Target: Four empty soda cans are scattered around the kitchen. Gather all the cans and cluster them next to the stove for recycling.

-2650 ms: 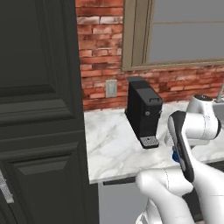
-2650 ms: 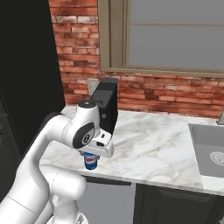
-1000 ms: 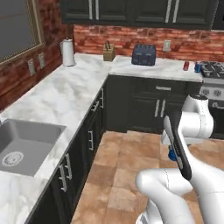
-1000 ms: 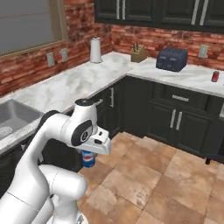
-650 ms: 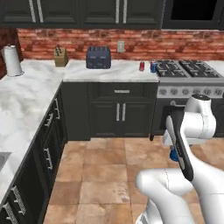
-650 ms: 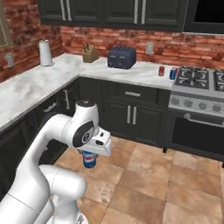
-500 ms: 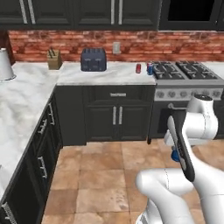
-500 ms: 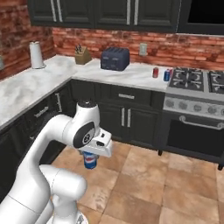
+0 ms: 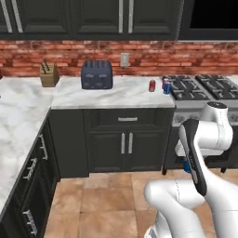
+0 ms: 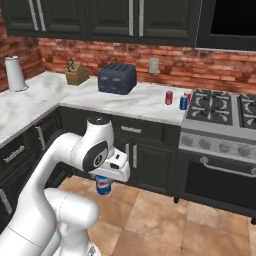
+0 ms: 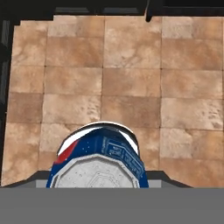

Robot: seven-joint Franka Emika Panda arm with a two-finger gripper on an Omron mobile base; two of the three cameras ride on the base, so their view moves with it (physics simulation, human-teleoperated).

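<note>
Pincer (image 10: 104, 181) hanging below the white wrist in the right base view, closed around a blue soda can (image 10: 103, 186) held upright above the tan tile floor (image 10: 165, 225), in front of the dark lower cabinets (image 10: 137, 157). Same blue can (image 11: 99, 159) seen from above in the hand view: silver top toward the camera, blue wall with a red patch at one side, brown tiles (image 11: 131, 78) beyond it; finger tips themselves hidden behind the can. A sliver of blue (image 9: 187, 166) peeking out beside the forearm in the left base view. Up on the marble surface (image 10: 135, 102), next to the stove (image 10: 220, 125): a red can (image 10: 169, 97) standing upright, and just beside it, nearer the burner grates, a blue can (image 10: 183, 103) with another red one (image 10: 188, 96) close behind, the three in a tight group at the surface's end. Same cluster in the left base view: red can (image 9: 152, 85) a little apart from the blue can (image 9: 167, 88) and a red can (image 9: 164, 82) partly hidden behind that blue one, all just beside the stove (image 9: 200, 90). Farther along the surface, well apart from the cans, a dark blue-grey toaster (image 10: 117, 78) against the brick wall (image 10: 165, 62), then a wooden knife block (image 10: 75, 73), then a paper towel roll (image 10: 14, 73) at the far end.
</note>
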